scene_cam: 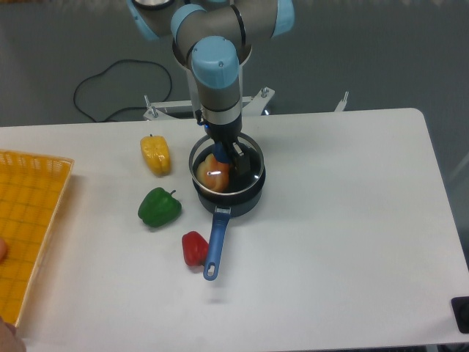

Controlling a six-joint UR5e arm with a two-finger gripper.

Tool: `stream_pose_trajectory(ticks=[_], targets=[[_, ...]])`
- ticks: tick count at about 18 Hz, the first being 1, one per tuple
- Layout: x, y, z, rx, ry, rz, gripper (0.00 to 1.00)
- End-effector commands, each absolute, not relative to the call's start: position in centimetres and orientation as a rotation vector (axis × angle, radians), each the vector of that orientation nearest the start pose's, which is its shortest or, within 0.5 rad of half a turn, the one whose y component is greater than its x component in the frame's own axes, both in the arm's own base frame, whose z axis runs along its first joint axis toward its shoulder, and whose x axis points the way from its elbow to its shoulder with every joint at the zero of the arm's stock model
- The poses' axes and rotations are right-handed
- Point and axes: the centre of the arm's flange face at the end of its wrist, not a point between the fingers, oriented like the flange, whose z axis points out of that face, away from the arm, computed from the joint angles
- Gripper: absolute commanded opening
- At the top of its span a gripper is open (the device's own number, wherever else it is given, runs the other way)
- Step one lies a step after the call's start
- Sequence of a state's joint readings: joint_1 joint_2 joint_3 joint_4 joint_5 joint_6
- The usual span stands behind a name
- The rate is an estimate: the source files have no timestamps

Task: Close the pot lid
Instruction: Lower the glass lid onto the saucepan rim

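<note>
Pincer [229, 152] grips round glass lid [245, 170] over pot [245, 202].

A white table [344, 242] with rounded corners is being seen from above, filling most of the view. Beyond its far edge a grey floor [381, 51] is being shown, evenly lit. A black cable [110, 84] is being looped across the floor at far left. A metal base frame [157, 110] is being seen just behind the table's far edge. The table surface is being lit softly, with faint shadows. A dark object [462, 314] is being cut off at the near right corner.
</note>
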State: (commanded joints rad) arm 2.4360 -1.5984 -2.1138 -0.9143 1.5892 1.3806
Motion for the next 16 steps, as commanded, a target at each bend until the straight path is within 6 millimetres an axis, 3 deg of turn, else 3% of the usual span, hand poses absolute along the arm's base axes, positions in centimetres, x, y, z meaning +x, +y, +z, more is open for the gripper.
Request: stream_pose_trajectory(ticks=[16], targets=[[-25.93, 39.34, 28.03, -3.023, 0.783, 0.124, 0.56]])
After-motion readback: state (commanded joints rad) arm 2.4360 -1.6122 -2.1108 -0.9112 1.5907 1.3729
